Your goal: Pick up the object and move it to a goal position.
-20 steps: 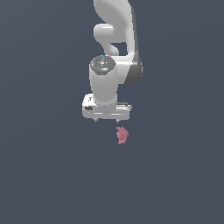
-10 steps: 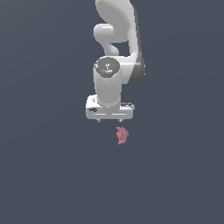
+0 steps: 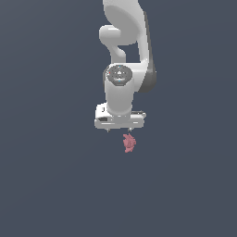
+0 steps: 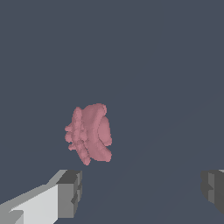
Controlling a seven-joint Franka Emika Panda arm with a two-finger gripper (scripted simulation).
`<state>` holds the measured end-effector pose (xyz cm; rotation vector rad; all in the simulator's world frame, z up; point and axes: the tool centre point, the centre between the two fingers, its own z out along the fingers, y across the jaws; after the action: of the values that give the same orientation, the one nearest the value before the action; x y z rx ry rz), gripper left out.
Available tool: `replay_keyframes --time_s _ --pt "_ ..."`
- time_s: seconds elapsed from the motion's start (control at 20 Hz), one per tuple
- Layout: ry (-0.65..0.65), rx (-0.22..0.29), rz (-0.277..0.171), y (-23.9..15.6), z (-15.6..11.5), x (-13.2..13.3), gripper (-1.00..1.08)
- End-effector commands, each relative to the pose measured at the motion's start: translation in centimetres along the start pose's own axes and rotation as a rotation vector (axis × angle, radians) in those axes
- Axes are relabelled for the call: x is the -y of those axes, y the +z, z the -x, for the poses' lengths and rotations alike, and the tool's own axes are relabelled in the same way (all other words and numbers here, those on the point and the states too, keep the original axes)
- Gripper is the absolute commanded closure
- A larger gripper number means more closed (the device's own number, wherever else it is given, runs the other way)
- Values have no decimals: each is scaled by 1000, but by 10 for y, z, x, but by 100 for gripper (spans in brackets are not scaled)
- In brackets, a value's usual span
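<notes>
The tool [image 3: 119, 130] hangs from the white arm [image 3: 127, 55] with its jaws spread wide; in the wrist view the two grey fingertips [image 4: 70, 192] stand well apart with nothing between them, so it holds nothing. The object [image 3: 129, 142], a small pinkish-red lumpy thing with jagged edges, lies on the plain dark bench [image 3: 51, 176]. In the exterior view it sits just beyond the tool, at about five o'clock from the tool's middle and near the finger on the exterior view's right. The wrist view [image 4: 89, 133] shows it closer to one fingertip than to the other, not centred in the gap.

The grasp has not yet been made, so the task looks to be in its approach step, with lift and carry to the goal not yet done. No goal marker shows in either view.

The main risk, as I judge it, is that off-centre line-up: if the tool descends as it stands, one finger may land on the object or nudge it aside instead of straddling it. The irregular shape gives the pads poor flat contact, so closing on a ridge could make it twist, roll or squirt out. Being so small, it could also slip during the lift if gripped by an edge alone
</notes>
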<state>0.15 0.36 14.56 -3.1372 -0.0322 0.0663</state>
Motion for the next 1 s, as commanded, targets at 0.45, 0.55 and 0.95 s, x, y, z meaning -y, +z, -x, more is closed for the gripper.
replay_keyframes --time_s 0.45,0.55,0.95 --pt "-149 -40 7 40 -14 52 -92" --pt "-156 -42 7 42 -15 55 -92" --pt "-154 -40 7 55 -14 54 -92"
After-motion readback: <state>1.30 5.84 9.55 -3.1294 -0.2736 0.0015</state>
